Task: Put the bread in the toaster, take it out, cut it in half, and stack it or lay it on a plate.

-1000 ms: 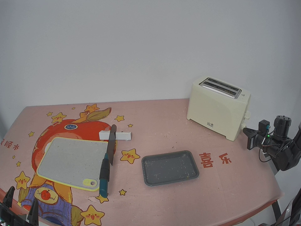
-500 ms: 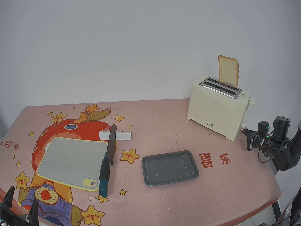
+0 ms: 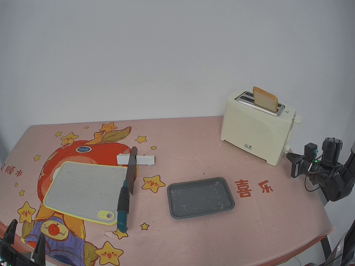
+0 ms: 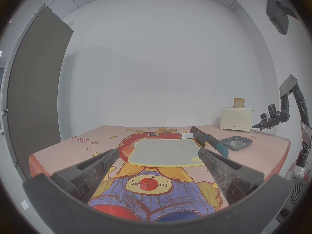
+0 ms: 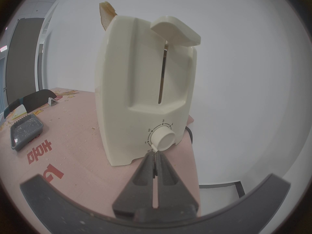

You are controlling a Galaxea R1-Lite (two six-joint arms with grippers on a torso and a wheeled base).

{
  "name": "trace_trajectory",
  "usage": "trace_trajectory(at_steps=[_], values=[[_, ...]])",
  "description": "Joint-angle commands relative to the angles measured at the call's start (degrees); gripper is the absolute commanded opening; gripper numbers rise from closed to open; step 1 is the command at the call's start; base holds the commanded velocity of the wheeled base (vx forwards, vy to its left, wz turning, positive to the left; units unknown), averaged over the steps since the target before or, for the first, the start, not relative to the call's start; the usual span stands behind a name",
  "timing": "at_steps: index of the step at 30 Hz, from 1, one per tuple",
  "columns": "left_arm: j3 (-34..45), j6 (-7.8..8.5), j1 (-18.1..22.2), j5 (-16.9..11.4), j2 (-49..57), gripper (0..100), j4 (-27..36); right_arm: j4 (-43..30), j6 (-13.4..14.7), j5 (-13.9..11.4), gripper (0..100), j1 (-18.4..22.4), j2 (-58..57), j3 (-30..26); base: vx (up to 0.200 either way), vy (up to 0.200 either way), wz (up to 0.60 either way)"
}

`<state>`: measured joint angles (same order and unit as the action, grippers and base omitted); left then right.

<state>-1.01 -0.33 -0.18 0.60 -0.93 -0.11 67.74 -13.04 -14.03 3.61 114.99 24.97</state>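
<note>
In the head view the bread (image 3: 265,98) stands tilted, half out of a slot of the toaster (image 3: 255,130), with the lever (image 3: 297,119) up, so toasting looks done. Lifting it out, cutting and plating remain: the board (image 3: 85,189) is bare, the knife (image 3: 125,193) lies along its edge, and the plate (image 3: 173,211) carries only crumbs. The right gripper (image 3: 292,163) hangs near the toaster's lever end; the left gripper (image 3: 25,239) sits low by the table's near corner. There is a small dark mark on the toaster's front, and red characters and a blue label on the cloth (image 3: 192,156). In the left wrist view the left fingers are spread wide and hold nothing, well apart from the bread; a line of script shows on the cloth's cartoon. In the right wrist view the right fingers are nearly shut, with the dial's thin pointer tab between them, their tips just under the dial (image 5: 161,139), which has numerals round it. I cannot tell whether they touch it.
</note>
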Motion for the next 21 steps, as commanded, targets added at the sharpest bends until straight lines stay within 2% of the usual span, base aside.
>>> trace_trajectory(at_steps=[1, 7, 17, 19, 21], values=[[1.01, -0.02, 0.01, 0.02, 0.93, 100, 0.02, 0.02, 0.04, -0.03, 0, 0.00, -0.12, -0.01, 0.000, 0.000, 0.00], [1.01, -0.02, 0.01, 0.02, 0.93, 100, -0.07, 0.55, 0.04, -0.03, 0, -0.44, -2.23, -0.01, 0.000, 0.000, 0.00], [1.01, -0.02, 0.01, 0.02, 0.93, 100, 0.02, 1.16, 0.65, -0.82, 0, -1.67, -18.14, 0.79, 0.000, 0.000, 0.00], [1.01, -0.02, 0.01, 0.02, 0.93, 100, 0.02, 0.72, 1.35, -0.82, 0, -2.38, -20.25, 1.58, 0.000, 0.000, 0.00], [1.01, -0.02, 0.01, 0.02, 0.93, 100, 0.02, 0.64, 3.20, -0.65, 0, -3.70, -22.01, 1.93, 0.000, 0.000, 0.00]])
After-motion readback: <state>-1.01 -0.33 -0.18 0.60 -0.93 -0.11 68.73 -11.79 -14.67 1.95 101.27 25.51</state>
